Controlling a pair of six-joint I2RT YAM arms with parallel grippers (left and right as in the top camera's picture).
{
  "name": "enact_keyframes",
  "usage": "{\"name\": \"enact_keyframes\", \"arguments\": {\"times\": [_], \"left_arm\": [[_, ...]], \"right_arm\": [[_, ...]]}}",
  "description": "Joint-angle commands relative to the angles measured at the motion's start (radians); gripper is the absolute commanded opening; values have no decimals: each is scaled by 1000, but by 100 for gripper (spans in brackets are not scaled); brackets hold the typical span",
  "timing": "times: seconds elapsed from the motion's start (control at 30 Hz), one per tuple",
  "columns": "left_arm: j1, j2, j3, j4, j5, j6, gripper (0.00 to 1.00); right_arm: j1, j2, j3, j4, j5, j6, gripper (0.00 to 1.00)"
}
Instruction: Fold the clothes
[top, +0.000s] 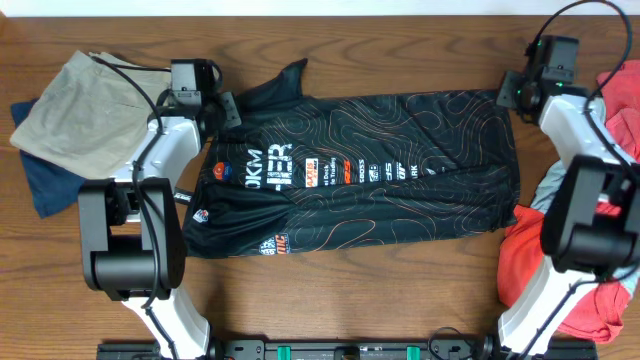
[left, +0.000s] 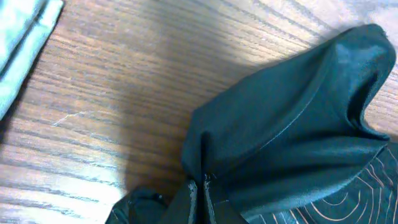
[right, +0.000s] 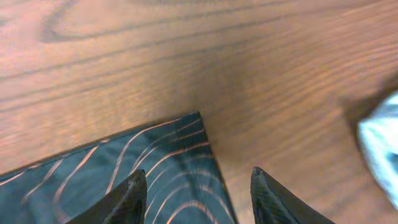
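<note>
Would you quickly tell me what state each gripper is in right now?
Left gripper: closed, pinching a fold of the black jersey.
Right gripper: open over the jersey's corner, holding nothing.

Overhead: the left gripper (top: 224, 106) fingertips are hidden in jersey (top: 400, 190) fabric at 10 o'clock; jaw state indeterminate. Small jersey lettering is unreadable. The red garment (top: 525, 262) is cut off at 4 o'clock.

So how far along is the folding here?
Done: black jersey spread flat, near side folded over. In hand: left gripper seems to pinch its sleeve; right gripper, open, straddles a hem corner. Left: the remaining folds, plus the beige pile and red pile.
</note>
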Motion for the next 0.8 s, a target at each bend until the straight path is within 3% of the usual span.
{"name": "enact_keyframes", "arguments": {"times": [0.0, 0.2, 0.37, 0.43, 0.47, 0.77], "left_arm": [[4, -34, 0, -4, -8, -9, 6], [4, -34, 0, -4, -8, -10, 6], [4, -34, 0, -3, -8, -10, 6], [4, -34, 0, -3, -8, -9, 6], [4, -34, 0, -2, -8, -9, 6], [24, -58, 0, 15, -8, -11, 6]], "right_arm": [[-13, 74, 11, 43, 0, 18, 52], [-10, 168, 11, 175, -17, 80, 50], [-10, 215, 11, 250, -63, 137, 39], [-10, 219, 11, 248, -64, 151, 8], [-10, 219, 11, 243, -63, 150, 1], [-30, 118, 13, 90, -67, 146, 1]]}}
